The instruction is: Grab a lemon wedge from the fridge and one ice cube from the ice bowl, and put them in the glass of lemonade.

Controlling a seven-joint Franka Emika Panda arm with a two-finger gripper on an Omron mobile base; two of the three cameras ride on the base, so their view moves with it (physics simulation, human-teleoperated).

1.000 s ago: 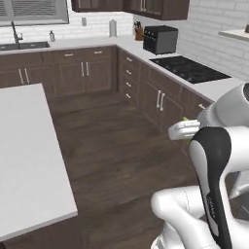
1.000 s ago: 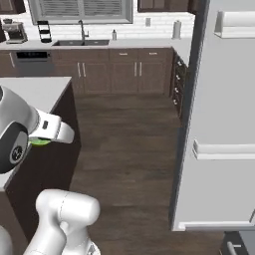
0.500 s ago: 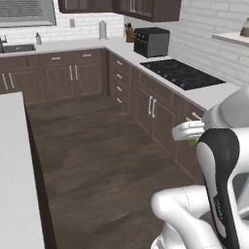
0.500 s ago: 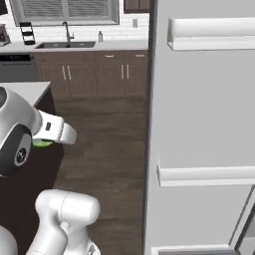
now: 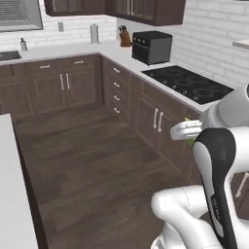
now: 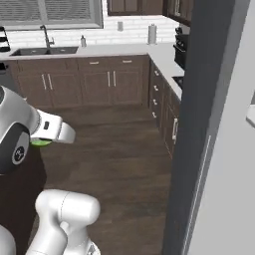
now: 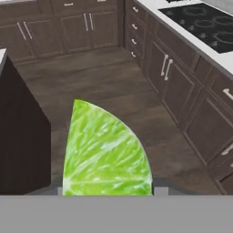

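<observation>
Nearest to me, the tool (image 7: 107, 193) is clamped on the small yellow-green lemon wedge (image 7: 105, 152), which stands upright between the jaws in the hand view, cut face to the camera; the tips themselves sit too low to make out. From the left base view I see a sliver of green by the white forearm (image 5: 188, 136), and a green edge under the wrist (image 6: 41, 143) in the right base view, so I judge the wedge is in transit. The tall grey fridge (image 6: 219, 149) stands close on my right side. Below lies the dark wood floor (image 5: 97, 160); a white island bench (image 5: 12, 194) runs along my left. Farther off are brown wooden cabinets (image 5: 155, 116), a black cooktop (image 5: 187, 82) and a black toaster oven (image 5: 151, 47) on the corner bench. I cannot spot the lemonade cup or the ice bowl. To do this carry well I'd hold the grip steady, avoid squeezing tighter, keep the wrist level, drive the base smoothly, and only lower once the cup is clearly under the wedge.
</observation>
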